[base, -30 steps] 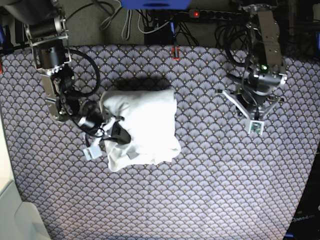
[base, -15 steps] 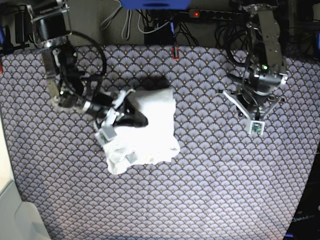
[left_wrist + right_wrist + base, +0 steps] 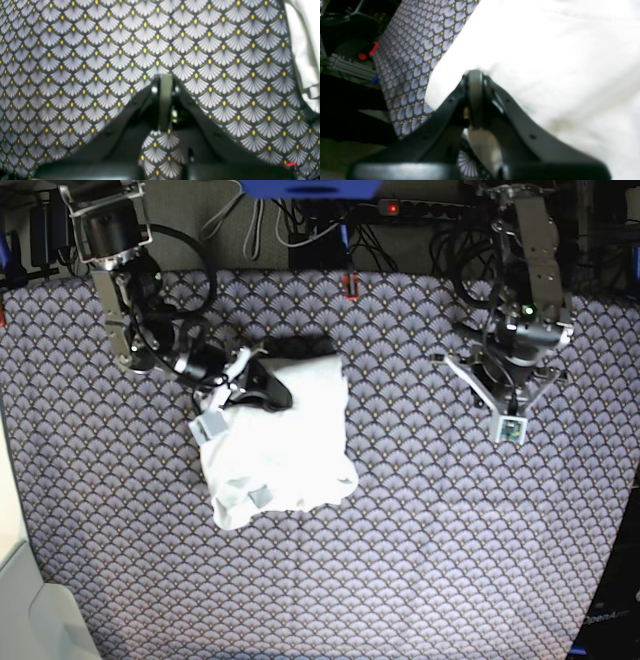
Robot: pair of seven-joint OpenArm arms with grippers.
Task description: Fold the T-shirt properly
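On the left side of the tabletop [image 3: 420,560], which is covered with a fan-pattern cloth, the right hand [image 3: 268,392] lies over the upper left part of the T-shirt [image 3: 290,450]. Its jaws are pressed together, and from the wrist view I cannot tell if any fabric is caught between them. The T-shirt sits left of the middle as a compact, puffy white bundle, with a ragged lower edge. I think the risk is here: if the hand pulls away while it touches the thin fabric, it can drag the top layer and open the fold. On the right, well apart from the shirt, the left hand [image 3: 511,418] hovers over bare cloth, fully closed and holding nothing.
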